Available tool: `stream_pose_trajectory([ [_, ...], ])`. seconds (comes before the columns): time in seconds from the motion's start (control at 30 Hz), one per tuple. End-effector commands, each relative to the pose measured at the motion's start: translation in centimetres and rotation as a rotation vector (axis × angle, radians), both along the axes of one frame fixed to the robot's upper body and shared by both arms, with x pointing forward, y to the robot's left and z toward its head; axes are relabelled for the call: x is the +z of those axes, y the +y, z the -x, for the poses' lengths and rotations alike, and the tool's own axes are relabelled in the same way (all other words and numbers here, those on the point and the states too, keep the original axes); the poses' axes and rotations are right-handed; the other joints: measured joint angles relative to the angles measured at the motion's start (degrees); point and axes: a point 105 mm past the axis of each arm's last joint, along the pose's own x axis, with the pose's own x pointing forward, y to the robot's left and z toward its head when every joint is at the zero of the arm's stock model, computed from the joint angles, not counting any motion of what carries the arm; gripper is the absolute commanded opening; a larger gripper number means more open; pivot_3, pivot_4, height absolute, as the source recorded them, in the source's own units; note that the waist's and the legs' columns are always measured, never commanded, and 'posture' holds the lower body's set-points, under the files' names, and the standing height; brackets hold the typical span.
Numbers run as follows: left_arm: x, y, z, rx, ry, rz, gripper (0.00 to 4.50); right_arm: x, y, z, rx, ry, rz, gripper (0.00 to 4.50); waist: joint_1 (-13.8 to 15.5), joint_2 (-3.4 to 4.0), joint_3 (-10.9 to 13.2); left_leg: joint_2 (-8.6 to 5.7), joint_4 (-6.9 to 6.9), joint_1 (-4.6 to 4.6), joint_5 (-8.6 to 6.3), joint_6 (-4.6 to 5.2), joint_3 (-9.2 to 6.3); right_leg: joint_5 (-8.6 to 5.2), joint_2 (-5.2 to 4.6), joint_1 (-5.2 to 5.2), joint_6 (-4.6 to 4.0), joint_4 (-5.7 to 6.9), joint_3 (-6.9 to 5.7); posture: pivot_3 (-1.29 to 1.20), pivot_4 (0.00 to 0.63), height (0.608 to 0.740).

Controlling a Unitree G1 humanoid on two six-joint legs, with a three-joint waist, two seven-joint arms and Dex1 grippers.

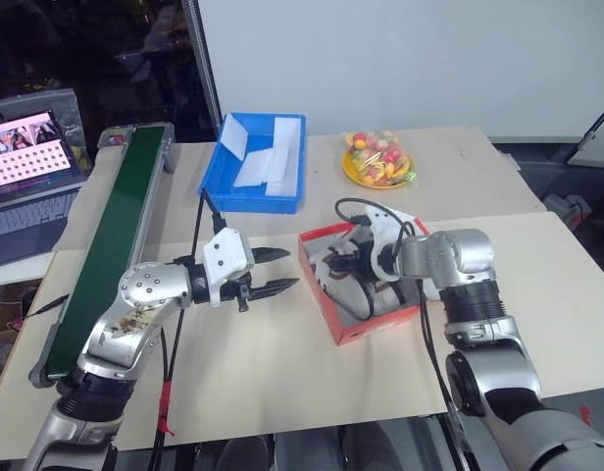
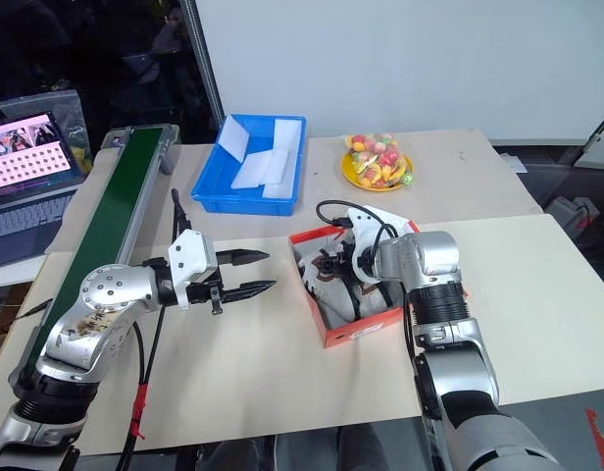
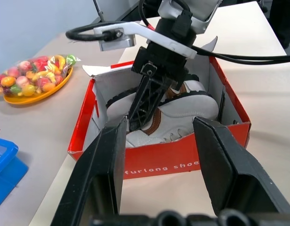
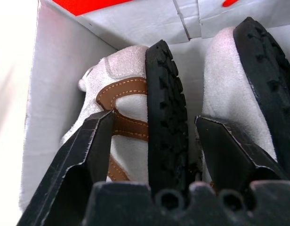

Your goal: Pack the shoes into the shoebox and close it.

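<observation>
Table (image 1: 282,373): broad bare stretch betw shoebox (image 1: 353,329) and near edge, plus bare room on the box's left, where the L arm hangs. Green conveyor (image 1: 111,245) runs along the table's L edge, well apart from the box. Blue tray (image 1: 253,201) sits beyond the box, twd far edge; yellow plate of fruit (image 1: 377,162) also beyond it, further R. Laptop (image 1: 23,167) off the table, past the conveyor.

Shoebox open, red-orange outside, white inside. Both shoes (image 3: 182,110) lie in it on their sides, black soles up, packed side by side.

R gripper (image 4: 154,136) dips into the box from its R side, fingers apart, straddling one shoe's sole edge w/o clamping.

L gripper (image 1: 273,271) hovers just L of the box, level w/ its rim, fingers partly apart, nothing held, pointing at the box's L wall.
</observation>
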Motion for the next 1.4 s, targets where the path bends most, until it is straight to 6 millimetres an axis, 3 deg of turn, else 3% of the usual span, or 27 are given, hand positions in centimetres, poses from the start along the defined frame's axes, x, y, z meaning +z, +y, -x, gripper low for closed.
stream_pose_trajectory([
  [0.03, 1.0, -0.3, 0.0, -0.016, -0.050, 0.007, 2.36, 4.4, -0.6, -0.1, -0.023, -0.099, -0.046, 3.42, 0.03, 0.01, 0.01, 0.00, 0.00, -0.07, 0.00, 0.00, -0.02, 0.01, 0.00, -0.03, -0.01, 0.02, -0.02, 0.00, 0.150, 0.740],
  [0.3, 1.2, -0.5, -0.2, -0.026, -0.052, 0.013, 2.36, 8.4, -2.1, 1.1, -0.092, -0.204, -0.131, 3.42, 0.00, 0.01, 0.01, 0.00, 0.00, -0.24, -0.03, 0.04, -0.04, 0.03, 0.00, -0.08, -0.04, -0.08, -0.07, 0.00, 0.150, 0.740],
  [0.43, 1.0, -0.7, -0.2, -0.031, -0.048, 0.012, 2.36, 10.3, -2.9, 2.3, -0.113, -0.311, -0.274, 3.42, 0.05, 0.02, 0.01, -0.01, 0.00, -0.25, -0.02, 0.04, -0.04, 0.03, -0.01, -0.08, -0.04, -0.07, -0.07, 0.00, 0.150, 0.740],
  [0.5, 1.0, -0.7, -0.1, -0.037, -0.048, 0.014, 2.36, 10.0, -4.7, 3.5, -0.130, -0.355, -0.263, 3.42, 0.19, 0.02, 0.01, 0.00, 0.00, -0.25, -0.03, 0.04, -0.05, 0.03, -0.01, -0.07, -0.04, -0.07, -0.09, 0.00, 0.150, 0.740],
  [0.57, 1.1, -0.8, -0.1, -0.043, -0.044, 0.021, 2.36, 10.0, -7.6, 6.1, -0.106, -0.415, -0.239, 2.89, 0.64, 0.02, 0.01, 0.00, 0.00, -0.26, -0.03, 0.05, -0.08, 0.02, -0.01, -0.02, -0.04, -0.12, -0.15, 0.00, 0.150, 0.740],
  [0.67, 1.0, -0.9, 0.0, -0.049, -0.039, 0.028, 2.36, 9.2, -7.9, 10.6, 0.096, -0.409, -0.201, 2.07, 1.72, 0.11, 0.07, -0.08, 0.00, -0.43, -0.05, 0.08, -0.11, 0.00, -0.11, 0.00, 0.00, -0.35, -0.26, 0.00, 0.150, 0.740],
  [0.73, 0.8, -1.1, 0.1, -0.052, -0.036, 0.031, 2.36, 7.7, -8.7, 13.7, 0.172, -0.351, -0.126, 1.48, 1.69, 0.14, 0.08, -0.08, 0.01, -0.45, -0.07, 0.12, -0.05, 0.01, -0.12, 0.01, 0.00, -0.49, -0.21, 0.00, 0.150, 0.740],
  [0.87, 0.8, -1.4, 0.1, -0.059, -0.031, 0.037, 2.36, 3.6, -10.9, 17.0, 0.157, -0.190, 0.012, 0.07, 1.15, 0.12, 0.09, 0.01, 0.01, -0.19, -0.17, 0.29, 0.02, 0.01, -0.04, 0.34, -0.01, -0.74, -0.20, 0.00, 0.150, 0.740],
  [0.9, 0.8, -1.4, 0.1, -0.063, -0.031, 0.039, 2.36, 2.4, -11.5, 17.4, 0.145, -0.143, 0.067, 0.01, 1.30, 0.13, 0.08, 0.01, 0.01, -0.17, -0.17, 0.29, 0.07, 0.01, -0.05, 0.40, -0.01, -0.75, -0.15, 0.00, 0.150, 0.740],
  [1.03, 1.0, -1.7, 0.1, -0.080, -0.033, 0.036, 2.36, -2.3, -14.1, 17.3, 0.068, -0.020, 0.319, 0.01, 1.19, 0.10, 0.10, 0.03, 0.14, 0.11, -0.17, 0.28, 0.11, -0.24, -0.05, 0.76, 0.40, -0.81, -0.14, 0.00, 0.150, 0.740],
  [1.2, 1.2, -1.9, -0.1, -0.090, -0.037, 0.035, 2.36, -6.7, -18.1, 14.2, -0.213, -0.046, 0.557, 0.01, 1.60, -0.11, 0.13, 0.07, 0.20, 0.50, -0.17, 0.24, 0.11, -0.27, -0.04, 1.18, 0.44, -0.86, -0.15, 0.00, 0.150, 0.740],
  [1.27, 1.2, -1.9, -0.1, -0.094, -0.036, 0.033, 2.36, -7.1, -17.9, 12.3, -0.421, -0.122, 0.390, 0.01, 1.68, -0.14, 0.12, 0.04, 0.19, 0.46, -0.15, 0.21, 0.11, -0.27, -0.05, 1.08, 0.43, -0.84, -0.11, 0.00, 0.150, 0.740],
  [1.4, 1.3, -1.7, -0.2, -0.096, -0.038, 0.028, 2.36, -7.1, -14.7, 10.8, -0.560, -0.199, 0.121, 0.01, 1.42, -0.13, 0.09, 0.14, 0.13, 0.45, -0.16, 0.21, 0.02, -0.02, 0.10, 1.03, 0.01, -0.85, -0.08, 0.00, 0.150, 0.740],
])
